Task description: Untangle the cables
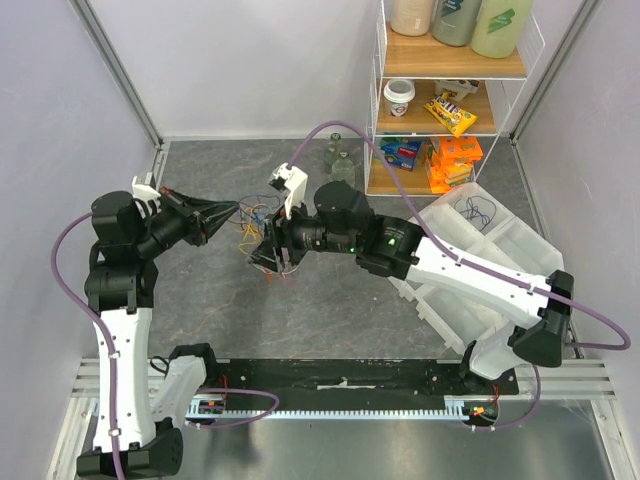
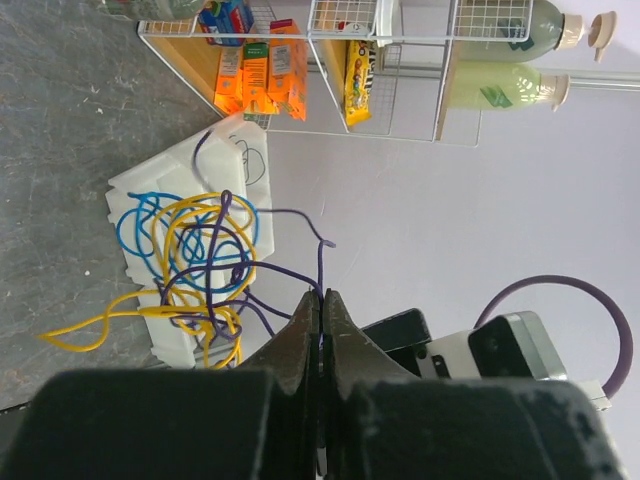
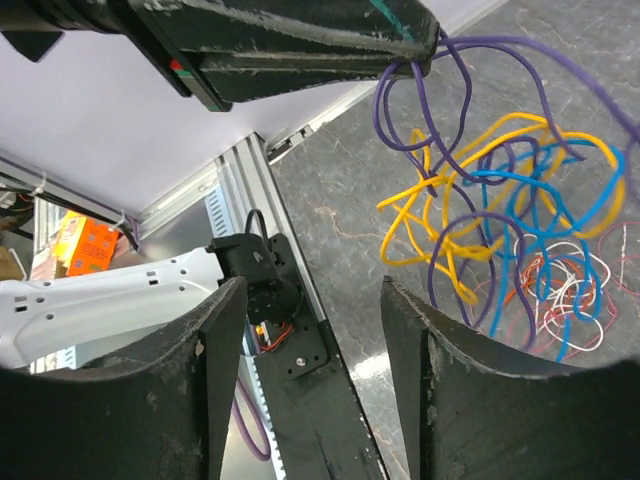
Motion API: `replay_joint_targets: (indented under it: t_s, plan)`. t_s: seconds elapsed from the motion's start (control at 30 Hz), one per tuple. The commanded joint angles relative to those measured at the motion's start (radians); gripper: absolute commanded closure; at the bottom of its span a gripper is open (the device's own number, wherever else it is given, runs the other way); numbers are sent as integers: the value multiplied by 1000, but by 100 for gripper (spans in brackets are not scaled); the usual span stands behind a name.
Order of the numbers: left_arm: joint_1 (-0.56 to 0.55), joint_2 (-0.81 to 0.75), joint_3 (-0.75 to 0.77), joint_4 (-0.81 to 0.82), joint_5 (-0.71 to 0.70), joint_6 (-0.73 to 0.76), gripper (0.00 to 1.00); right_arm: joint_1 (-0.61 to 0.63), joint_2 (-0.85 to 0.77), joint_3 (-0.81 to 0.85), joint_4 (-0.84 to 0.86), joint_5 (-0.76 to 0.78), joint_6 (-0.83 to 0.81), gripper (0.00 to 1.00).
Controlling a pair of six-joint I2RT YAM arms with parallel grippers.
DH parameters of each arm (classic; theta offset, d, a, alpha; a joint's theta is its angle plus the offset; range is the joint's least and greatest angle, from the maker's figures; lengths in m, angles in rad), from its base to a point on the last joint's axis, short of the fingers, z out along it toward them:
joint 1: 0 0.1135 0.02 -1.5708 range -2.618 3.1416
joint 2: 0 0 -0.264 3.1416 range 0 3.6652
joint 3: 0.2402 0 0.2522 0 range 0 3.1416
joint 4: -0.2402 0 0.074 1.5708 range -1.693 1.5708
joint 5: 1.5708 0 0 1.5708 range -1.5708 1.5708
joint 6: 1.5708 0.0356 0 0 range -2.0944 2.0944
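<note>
1. The left claw (image 1: 230, 209) reaches in from the left side of the table (image 1: 330, 300). Its tip is at the cables (image 1: 254, 218), which sit near the middle of the grey surface.
2. In the left wrist view, the left claw (image 2: 322, 300) is pressed together on a purple cable (image 2: 322, 262). The strand rises straight out from between the two fingertips.
3. Loops of a yellow cable (image 2: 95, 330) and a blue cable (image 2: 135, 215) are wound together with more purple beside that pinched strand. They form one loose bundle.
4. In the right wrist view, the same purple cable (image 3: 455, 70) curls away from the dark tip of the left claw (image 3: 415, 50). The yellow cable (image 3: 425, 205) and blue cable (image 3: 590, 210) hang in open loops under it.
5. Thin white and red cables (image 3: 565, 295) lie in a flatter knot beneath the coloured loops. Whether they rest on the table cannot be told.
6. The right claw (image 1: 268, 255) sits just beside the cables, on their near right side.
7. In its own wrist view, the right claw (image 3: 312, 290) is spread wide. Nothing is between its fingers (image 3: 215, 390), and the tangle is off to the right of them.
8. A white tray (image 1: 520, 235) stands tilted on the right of the table, with a thin dark loop lying in one compartment.
9. A wire shelf (image 1: 455, 65) stands at the far right, holding bottles and snack packets.
</note>
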Motion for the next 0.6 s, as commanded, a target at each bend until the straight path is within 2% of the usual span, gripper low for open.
replay_joint_targets:
  t_s: [0.0, 0.2, 0.37, 0.57]
  plan:
    - [0, -30, -4, -16, 36, -43, 98, 20, 31, 49, 26, 93, 7, 39]
    - [0, -48, -5, -31, 42, -48, 98, 23, 71, 86, -6, 174, 12, 46]
    - [1, -62, -11, -49, 45, -43, 98, 23, 53, 83, -36, 262, -5, 46]
    - [1, -76, -27, -49, 48, -60, 98, 24, 87, 111, -40, 231, -19, 48]
